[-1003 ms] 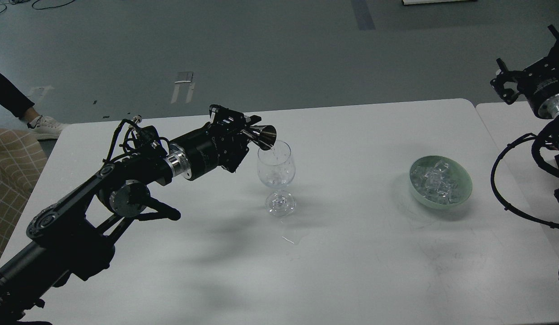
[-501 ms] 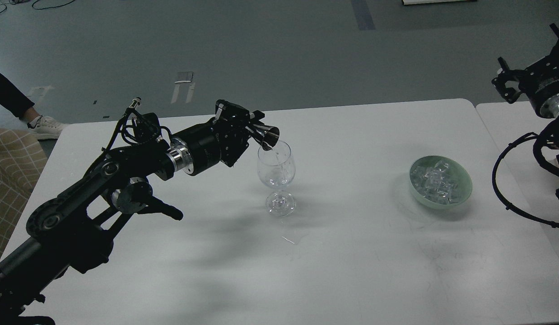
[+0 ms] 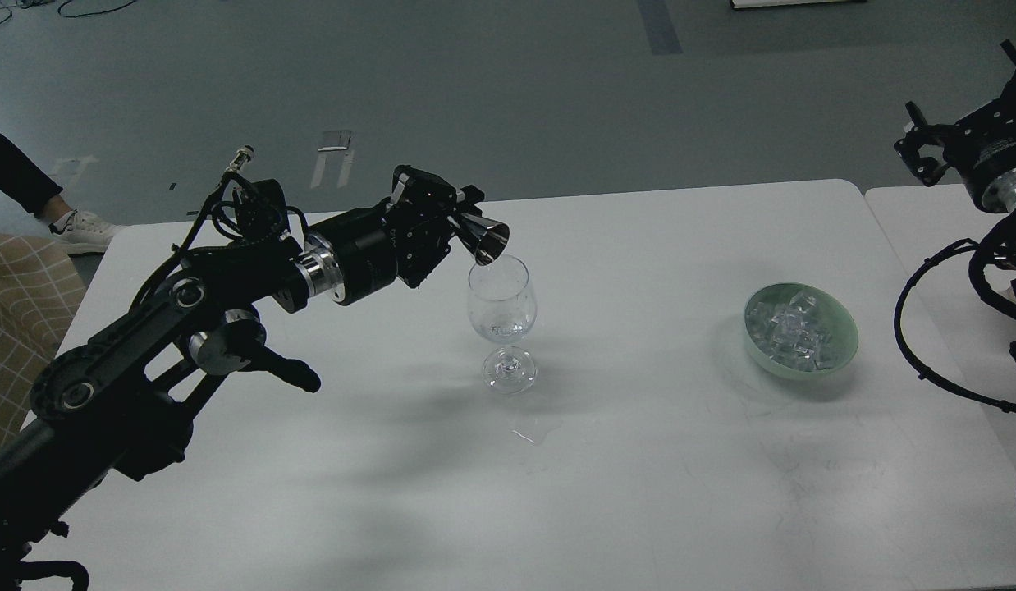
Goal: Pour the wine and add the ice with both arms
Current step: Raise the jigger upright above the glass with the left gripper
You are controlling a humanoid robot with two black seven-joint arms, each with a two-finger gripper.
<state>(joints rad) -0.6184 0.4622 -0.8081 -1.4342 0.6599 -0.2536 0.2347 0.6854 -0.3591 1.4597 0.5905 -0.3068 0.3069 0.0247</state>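
Note:
A clear stemmed glass (image 3: 501, 316) stands upright near the middle of the white table (image 3: 639, 460). A little clear wine (image 3: 500, 331) lies in its bowl, hard to see. My left gripper (image 3: 463, 223) is shut on a small silver jigger (image 3: 485, 239), tipped mouth-down over the glass's left rim. A pale green bowl (image 3: 836, 349) heaped with clear ice cubes (image 3: 794, 331) sits to the right. My right gripper (image 3: 926, 152) hangs high at the right edge, far from the bowl; its fingers are spread wide open.
A small puddle of spilled liquid (image 3: 533, 432) lies on the table in front of the glass. A second white table (image 3: 926, 238) adjoins on the right. A person's shoe (image 3: 83, 231) and a checked cloth (image 3: 20, 304) are at the far left.
My left arm has risen and shifted slightly, lifting the jigger a little above the glass rim. The thin stream seen earlier no longer shows. The right arm has barely moved.

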